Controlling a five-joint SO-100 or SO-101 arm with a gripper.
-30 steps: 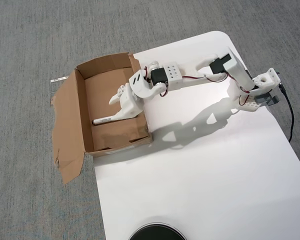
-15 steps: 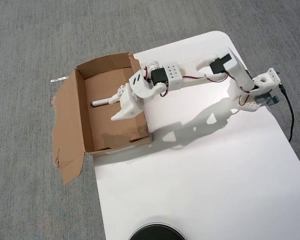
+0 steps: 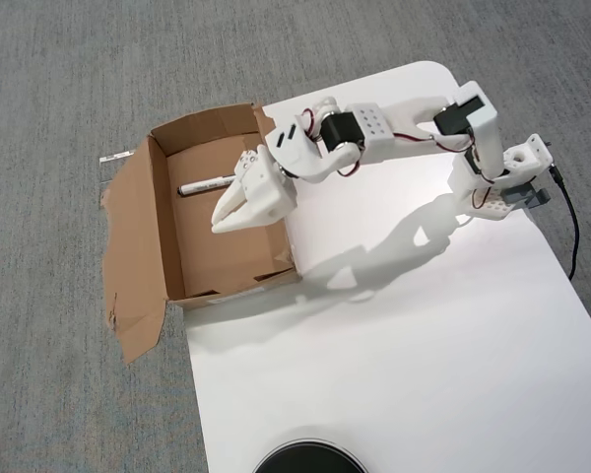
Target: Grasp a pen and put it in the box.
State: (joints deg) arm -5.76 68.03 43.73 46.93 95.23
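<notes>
The box (image 3: 217, 264) sits on the white table's (image 3: 394, 345) left edge in the overhead view, and inside it, near its far end wall, the pen (image 3: 206, 184) now lies loose — a moment ago I had it pinched. My gripper (image 3: 227, 219) has lifted, fingers nearly together, empty. I judge the drop done — only retreat remains. No writing is legible.

White arm (image 3: 404, 138) stretched left in overhead view, jaws nearly closed, empty

Brown box (image 3: 138, 236); white, black-capped pen (image 3: 209, 184); white gripper (image 3: 229, 219); grey carpet (image 3: 59, 79)
</notes>
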